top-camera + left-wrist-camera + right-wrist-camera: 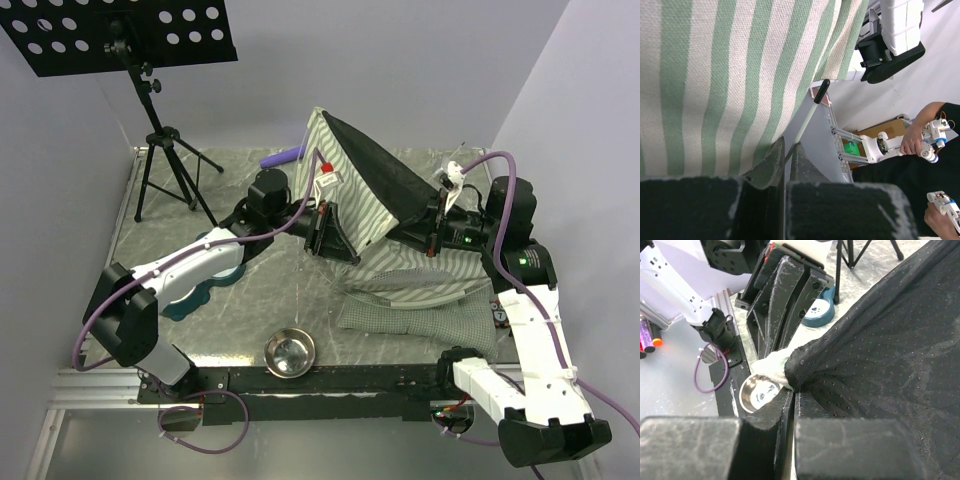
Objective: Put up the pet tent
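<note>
Two robot arms hold the pet tent (365, 185) off the table (250, 165) at mid-table, its green-and-white striped wall tilted and its dark lining (880, 340) facing the right side. The left gripper (325, 232) has its jaws drawn almost together on the tent's near corner, where a thin pole (807, 120) runs out from between the fingers. The right gripper (433, 232) is clamped on the hem where white fabric meets the lining. Holding the pole and hem close together appears meant to fit the pole to the corner so the shelter can stand. The checked cushion mat (420, 315) lies flat beneath, near the right arm. A steel bowl (290, 352) and a teal bowl holder (205, 290) sit apart from the work.
</note>
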